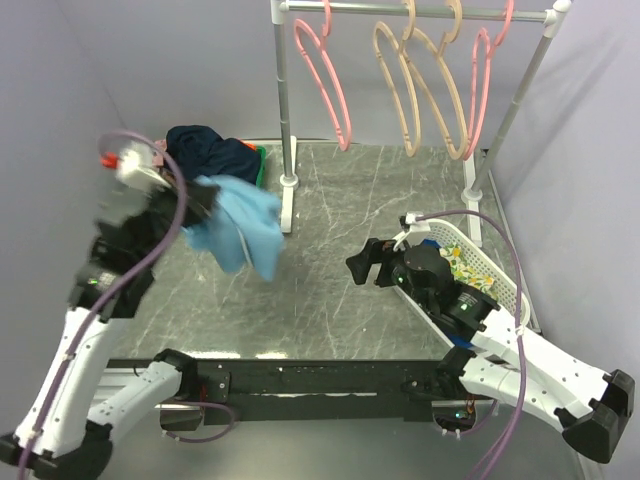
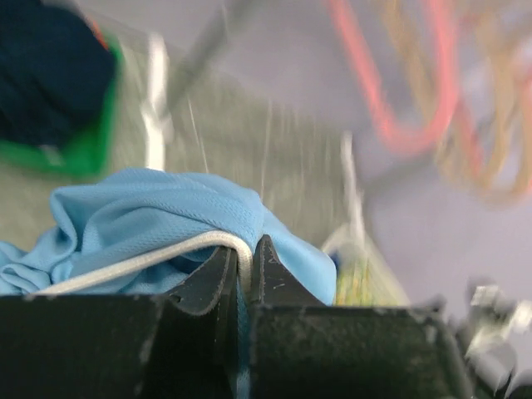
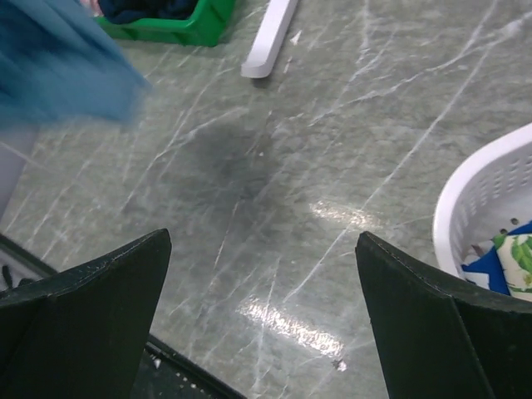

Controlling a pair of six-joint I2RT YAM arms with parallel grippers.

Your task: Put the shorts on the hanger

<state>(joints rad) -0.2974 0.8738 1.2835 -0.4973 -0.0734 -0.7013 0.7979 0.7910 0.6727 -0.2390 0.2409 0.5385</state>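
Note:
My left gripper [image 1: 203,205] is shut on the sky-blue shorts [image 1: 240,228] and holds them up above the table's left side; they hang bunched below it. In the left wrist view the jaws [image 2: 244,253] pinch the blue fabric [image 2: 158,220] and its white drawstring [image 2: 125,264]. Two pink hangers hang on the rail at the back: one at the left [image 1: 322,72], one at the right [image 1: 483,72]; the left one shows blurred in the left wrist view [image 2: 374,91]. My right gripper [image 1: 362,265] is open and empty, well above the table's middle [image 3: 262,241].
A clothes rack [image 1: 283,110] stands at the back with tan hangers [image 1: 412,85] between the pink ones. A green bin [image 1: 258,165] with a dark navy garment [image 1: 205,148] sits at back left. A white basket [image 1: 500,278] with lemon-print cloth [image 1: 468,270] is at the right.

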